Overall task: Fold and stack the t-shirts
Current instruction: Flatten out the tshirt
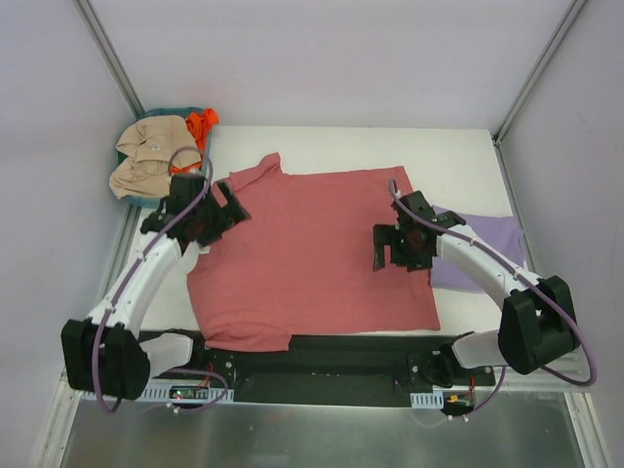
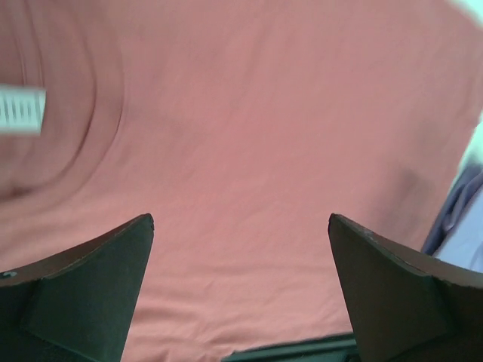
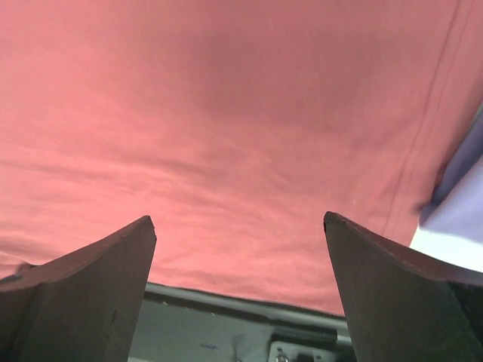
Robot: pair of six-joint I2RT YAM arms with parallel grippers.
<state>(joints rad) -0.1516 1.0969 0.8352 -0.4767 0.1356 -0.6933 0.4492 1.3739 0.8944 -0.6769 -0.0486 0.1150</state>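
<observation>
Crossing the lavender t-shirt (image 1: 497, 232), the right arm (image 1: 478, 255) hides part.

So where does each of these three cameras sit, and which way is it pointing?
Top external: above and behind, looking down at the table; both arms show.
Left wrist: rides its arm, facing the red t-shirt past the open left gripper.
Right wrist: likewise, red t-shirt past the open right gripper.
Shared: the wrist views both catch the lavender t-shirt at their right edge.
</observation>
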